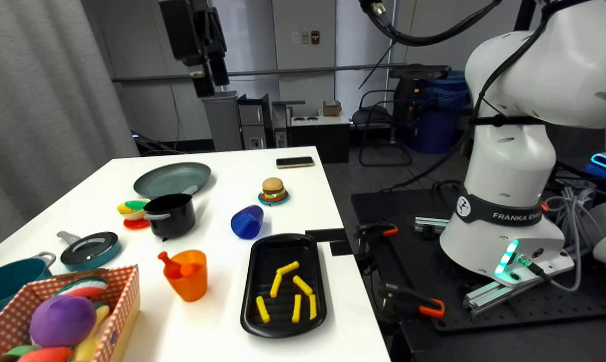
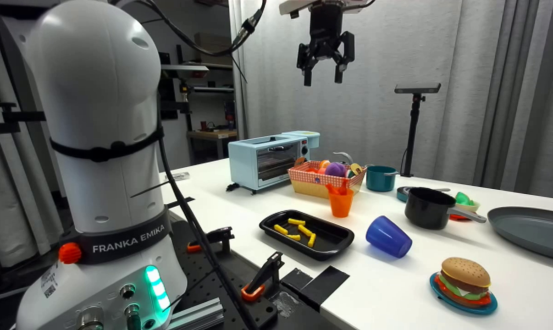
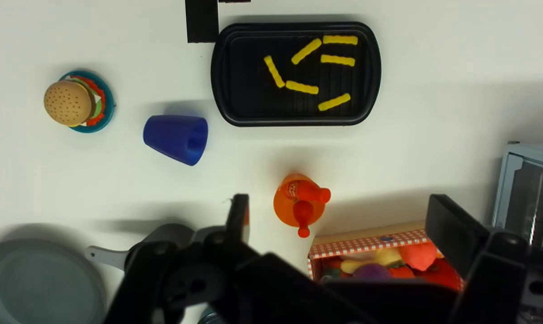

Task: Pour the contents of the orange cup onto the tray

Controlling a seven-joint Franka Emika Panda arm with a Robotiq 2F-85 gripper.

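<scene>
Gripper: spread, empty, high up.
Cup: upright, left of the tray in an exterior view, red bottles inside.
Pour: not yet; likely the reach.
Grasp: next; we should descend around the cup.

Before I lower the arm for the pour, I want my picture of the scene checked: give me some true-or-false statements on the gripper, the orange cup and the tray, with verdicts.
1. The gripper is open. True.
2. Two red pieces show in the orange cup. True.
3. The gripper is holding the orange cup. False: it holds nothing.
4. Yellow pieces lie in the tray. True.
5. The orange cup stands in the tray. False: it stands upright on the table, apart from the tray.
</scene>
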